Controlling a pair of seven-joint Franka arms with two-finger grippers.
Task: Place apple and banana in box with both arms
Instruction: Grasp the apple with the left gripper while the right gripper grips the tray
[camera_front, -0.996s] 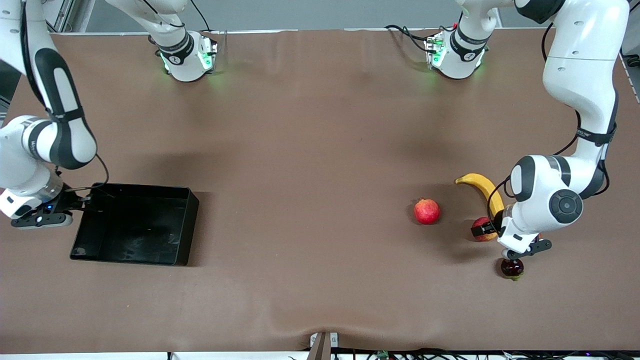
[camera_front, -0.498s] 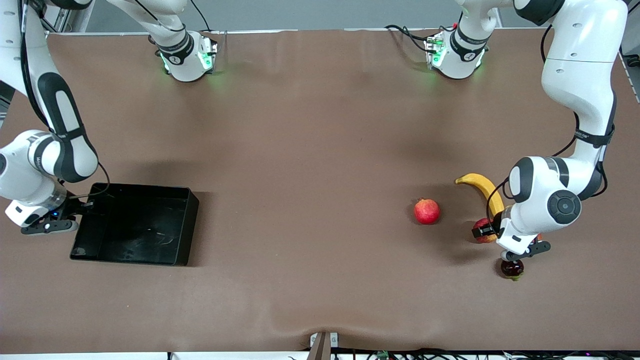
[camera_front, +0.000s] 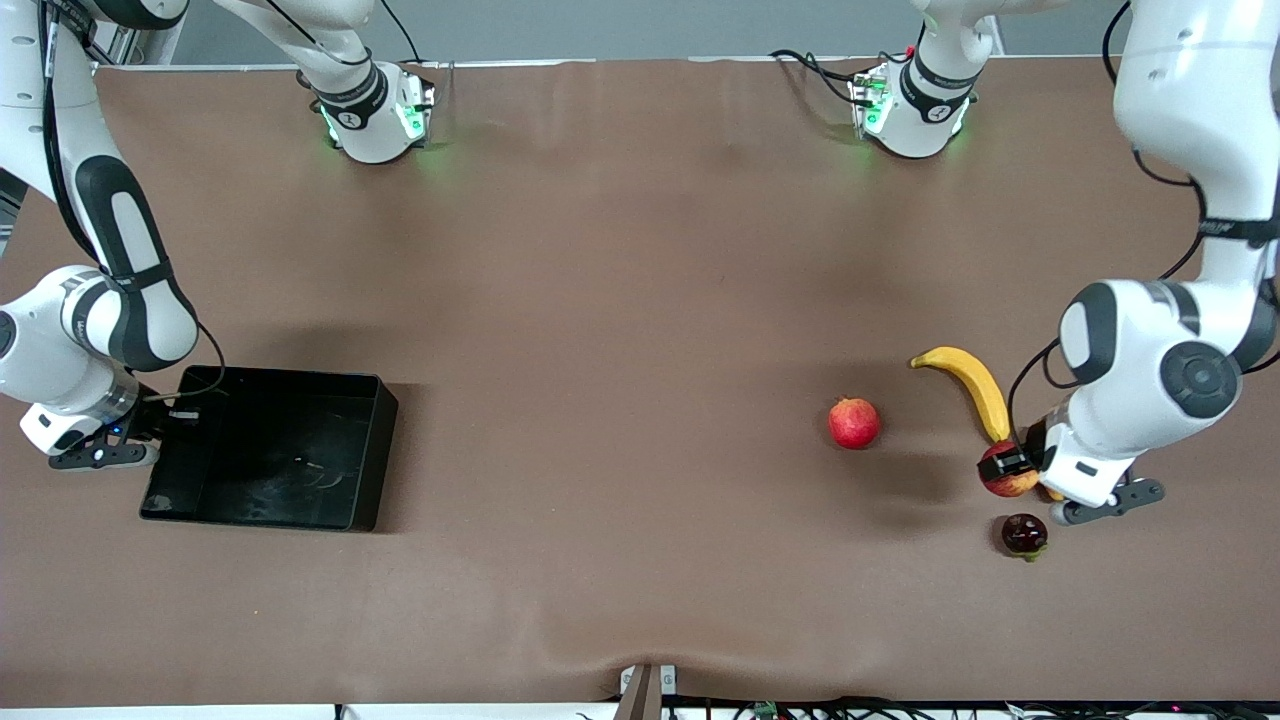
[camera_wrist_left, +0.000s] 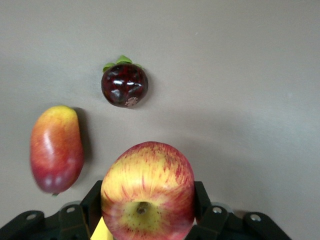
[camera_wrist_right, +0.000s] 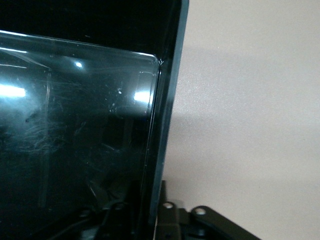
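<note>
My left gripper (camera_front: 1012, 468) is shut on the apple (camera_front: 1006, 474), red with yellow streaks, and holds it above the table near the banana's end. In the left wrist view the apple (camera_wrist_left: 147, 192) fills the space between the black fingers (camera_wrist_left: 201, 197). The yellow banana (camera_front: 968, 383) lies on the table beside it. The black box (camera_front: 378, 405) sits at the right arm's end of the table. My right gripper (camera_front: 160, 412) is closing on the box's end wall (camera_wrist_right: 167, 125), one finger inside and one outside.
A red pomegranate (camera_front: 853, 422) lies on the table beside the banana, toward the right arm's end. A dark mangosteen (camera_front: 1024, 535) lies nearer the front camera than the apple and also shows in the left wrist view (camera_wrist_left: 124, 85). A red-yellow mango (camera_wrist_left: 56, 148) lies under the left hand.
My left gripper has moved with the apple toward the left arm's end of the table, uncovering the banana's end. The right hand has shifted slightly at the box wall.
</note>
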